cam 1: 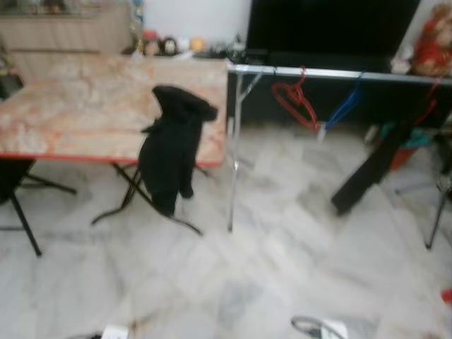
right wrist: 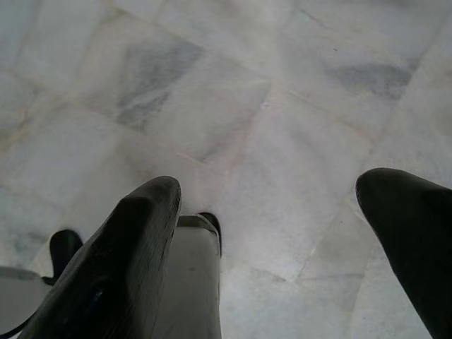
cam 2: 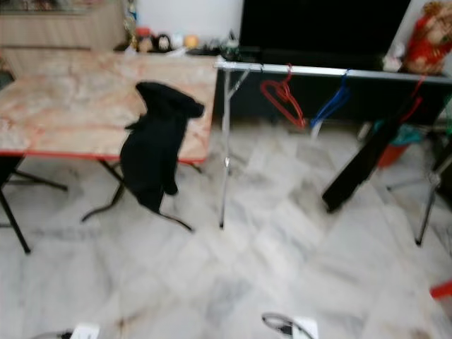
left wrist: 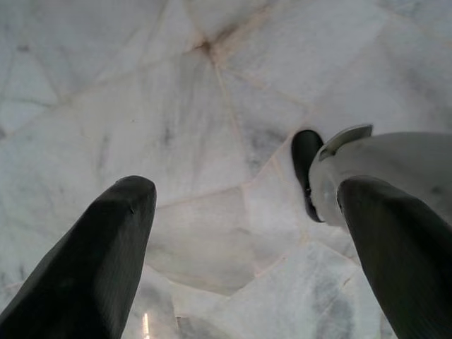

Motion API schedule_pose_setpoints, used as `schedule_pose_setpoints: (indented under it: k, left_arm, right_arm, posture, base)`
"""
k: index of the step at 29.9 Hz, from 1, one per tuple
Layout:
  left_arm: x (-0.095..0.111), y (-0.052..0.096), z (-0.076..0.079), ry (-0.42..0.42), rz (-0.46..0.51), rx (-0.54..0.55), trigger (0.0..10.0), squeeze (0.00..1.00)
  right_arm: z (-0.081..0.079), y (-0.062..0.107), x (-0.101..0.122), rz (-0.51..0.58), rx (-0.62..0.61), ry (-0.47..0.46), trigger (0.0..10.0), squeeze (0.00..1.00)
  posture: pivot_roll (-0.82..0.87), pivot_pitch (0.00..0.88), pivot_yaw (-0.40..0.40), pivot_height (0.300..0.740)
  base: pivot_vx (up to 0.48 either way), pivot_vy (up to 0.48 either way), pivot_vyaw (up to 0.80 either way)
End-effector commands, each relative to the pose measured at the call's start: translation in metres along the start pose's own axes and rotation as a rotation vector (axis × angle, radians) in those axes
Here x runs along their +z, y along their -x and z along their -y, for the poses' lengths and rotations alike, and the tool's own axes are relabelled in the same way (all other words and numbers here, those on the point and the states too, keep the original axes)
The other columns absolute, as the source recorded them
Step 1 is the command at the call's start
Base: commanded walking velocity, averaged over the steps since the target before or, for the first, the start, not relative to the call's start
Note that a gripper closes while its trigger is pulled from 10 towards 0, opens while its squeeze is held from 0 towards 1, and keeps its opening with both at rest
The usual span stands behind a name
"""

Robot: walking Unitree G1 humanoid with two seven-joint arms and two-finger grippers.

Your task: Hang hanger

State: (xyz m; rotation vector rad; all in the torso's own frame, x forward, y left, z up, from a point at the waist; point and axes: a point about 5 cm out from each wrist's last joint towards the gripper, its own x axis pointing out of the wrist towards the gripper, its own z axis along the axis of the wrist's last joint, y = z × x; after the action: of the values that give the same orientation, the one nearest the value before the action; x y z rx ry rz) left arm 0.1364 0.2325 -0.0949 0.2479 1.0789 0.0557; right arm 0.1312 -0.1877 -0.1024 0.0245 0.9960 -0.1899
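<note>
— Both our grippers hang over the floor (left wrist: 212, 106): left gripper (left wrist: 247, 261) with fingers apart and holding nothing, right gripper (right wrist: 275, 261) likewise.

— So what could go wrong?

— We're well away from the table (cam 1: 85, 106), where the black garment (cam 1: 173, 145) droops off the edge. Rightward, the red hanger (cam 1: 296, 99) already hangs on the rail (cam 1: 332, 72). Walking blurs our view; we could misjudge the reach or clip the rail's leg.

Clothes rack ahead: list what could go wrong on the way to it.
1. Cables and small white boxes stick out on the robot's own arms; a step could snag them.
2. The rack's thin leg stands close beside the folding table, so the approach is tight.
3. The black garment hangs over the table edge and could be brushed off.
</note>
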Motion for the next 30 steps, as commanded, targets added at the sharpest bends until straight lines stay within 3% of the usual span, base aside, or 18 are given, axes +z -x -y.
schedule_pose_setpoints:
  k: [1,11,30]
  left_arm:
    - [0.0008,-0.0005,0.0084,0.005,-0.007,-0.017,10.0,0.00]
    - [0.0007,-0.0006,0.0110,0.002,-0.010,-0.021,10.0,0.00]
    - [0.0072,-0.0017,0.0165,0.032,0.001,-0.032,10.0,0.00]
  right_arm:
    - [0.0107,0.0001,0.0015,0.014,-0.035,-0.021,10.0,0.00]
    - [0.0115,0.0001,0.0016,0.016,-0.031,-0.008,10.0,0.00]
    - [0.0122,0.0007,-0.0004,0.011,-0.023,0.025,10.0,0.00]
  posture:
    - [0.05,0.000,-0.011,0.740]
    - [0.05,0.000,-0.016,0.740]
    - [0.06,0.000,-0.020,0.740]
  base:
    - [0.000,-0.379,-0.77]
    - [0.000,-0.363,-0.75]
    - [0.000,0.000,0.00]
